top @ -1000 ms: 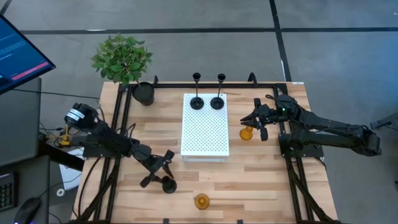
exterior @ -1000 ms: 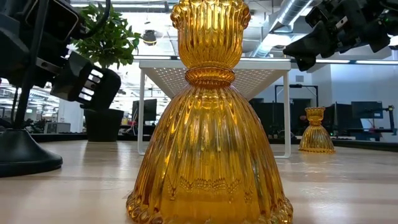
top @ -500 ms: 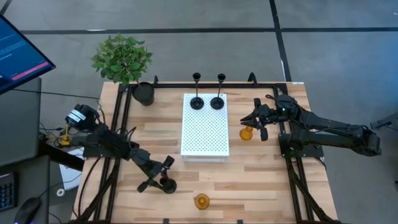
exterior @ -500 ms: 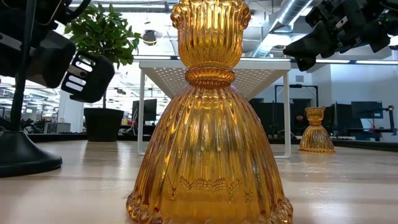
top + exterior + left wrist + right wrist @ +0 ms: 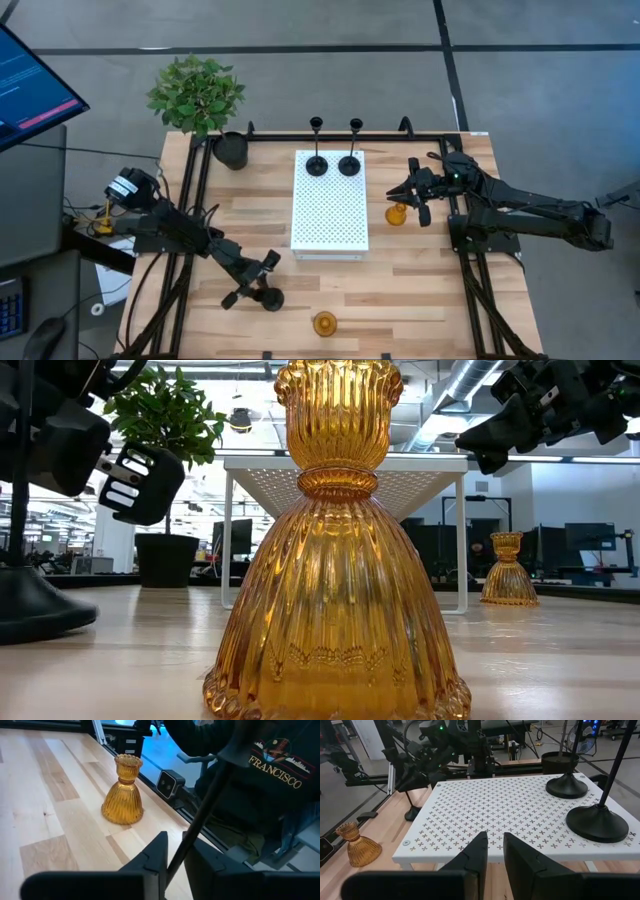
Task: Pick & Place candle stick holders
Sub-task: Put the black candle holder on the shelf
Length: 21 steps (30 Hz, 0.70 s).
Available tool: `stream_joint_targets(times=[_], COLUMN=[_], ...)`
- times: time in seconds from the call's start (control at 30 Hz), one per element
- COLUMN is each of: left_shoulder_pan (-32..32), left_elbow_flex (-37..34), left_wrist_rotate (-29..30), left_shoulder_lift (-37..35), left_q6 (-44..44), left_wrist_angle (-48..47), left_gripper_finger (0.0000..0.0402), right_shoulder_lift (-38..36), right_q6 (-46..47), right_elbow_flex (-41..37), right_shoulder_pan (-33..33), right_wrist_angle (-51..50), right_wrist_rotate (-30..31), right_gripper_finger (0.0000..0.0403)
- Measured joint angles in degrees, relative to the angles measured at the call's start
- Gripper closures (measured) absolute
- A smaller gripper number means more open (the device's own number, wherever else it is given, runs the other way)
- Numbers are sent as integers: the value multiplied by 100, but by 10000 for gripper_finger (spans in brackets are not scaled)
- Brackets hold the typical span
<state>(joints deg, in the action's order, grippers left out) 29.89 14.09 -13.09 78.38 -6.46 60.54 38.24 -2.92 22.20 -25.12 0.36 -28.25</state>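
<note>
Jaws pinch thin black holder stem (image 5: 200, 815); left gripper (image 5: 250, 281) tilted.

A grey floor (image 5: 300, 40) crossed by dark lines surrounds the wooden table (image 5: 400, 290). Beyond it, an open office shows ceiling ducts (image 5: 450, 400) and monitors (image 5: 585, 540).

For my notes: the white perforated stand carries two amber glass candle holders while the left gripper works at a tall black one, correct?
Not quite: in the high view the white perforated stand carries two tall black candle holders, not amber ones. The left gripper is indeed at a tall black candle holder.
</note>
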Motion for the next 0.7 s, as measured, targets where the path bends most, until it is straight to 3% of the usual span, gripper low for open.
stream_joint_targets(times=[0.23,0.4,0.6,0.7], left_shoulder_pan=[2,141,290,284], left_elbow_flex=[0,11,23,304], left_wrist_rotate=[620,1597,2104,2447], left_shoulder_lift=[-272,-795,-1514,-1737], left_q6=[-516,-625,-628,-627], left_wrist_angle=[36,36,-110,-786], left_gripper_finger=[389,384,389,388], right_shoulder_lift=[1,2,2,2], right_q6=[0,-2,-3,-4], right_elbow_flex=[-2,-2,-2,-2], right_shoulder_pan=[0,0,0,0], right_wrist_angle=[0,0,-2,-2], right_wrist_rotate=[0,0,-3,-3], right_gripper_finger=[349,349,349,349])
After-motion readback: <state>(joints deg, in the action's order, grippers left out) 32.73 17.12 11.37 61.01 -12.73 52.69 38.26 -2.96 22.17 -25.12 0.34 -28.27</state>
